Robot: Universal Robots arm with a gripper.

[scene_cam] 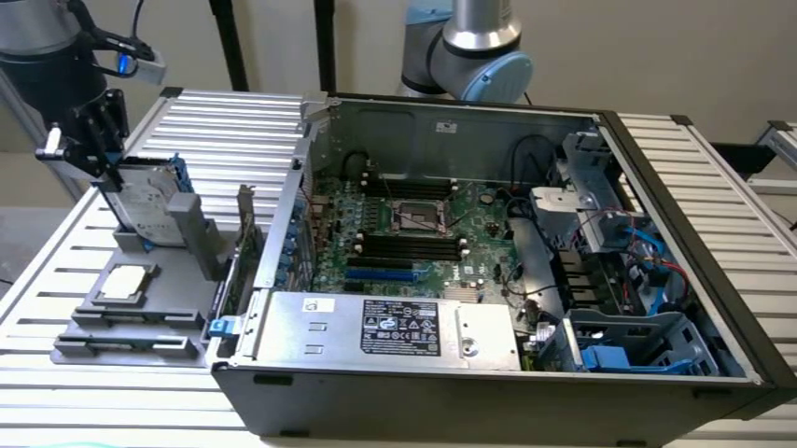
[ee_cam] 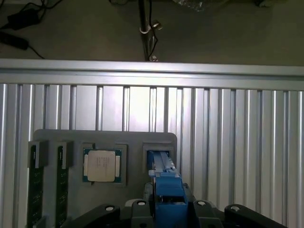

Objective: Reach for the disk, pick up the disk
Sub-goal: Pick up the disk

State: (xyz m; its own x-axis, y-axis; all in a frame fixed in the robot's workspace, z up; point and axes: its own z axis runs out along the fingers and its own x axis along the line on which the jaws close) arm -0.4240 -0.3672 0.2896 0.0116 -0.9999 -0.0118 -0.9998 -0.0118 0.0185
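Observation:
The disk (scene_cam: 147,201) stands on edge, slightly tilted, in a slot of the grey holder (scene_cam: 187,233) at the exterior view's left. It is silver-grey with a white label and a blue rail along its side. My gripper (scene_cam: 115,177) comes down onto its upper end with a finger on each face, shut on it. In the wrist view the disk's blue rail (ee_cam: 164,178) runs straight out from between the gripper (ee_cam: 168,209) fingers, its far end still in the holder (ee_cam: 133,140) slot.
A small square silver chip (scene_cam: 127,282) (ee_cam: 101,166) lies in the holder beside the disk, with memory sticks (ee_cam: 33,190) alongside. An open computer case (scene_cam: 498,233) with a grey labelled box (scene_cam: 373,327) stands to the exterior view's right on the slatted metal table (scene_cam: 237,121).

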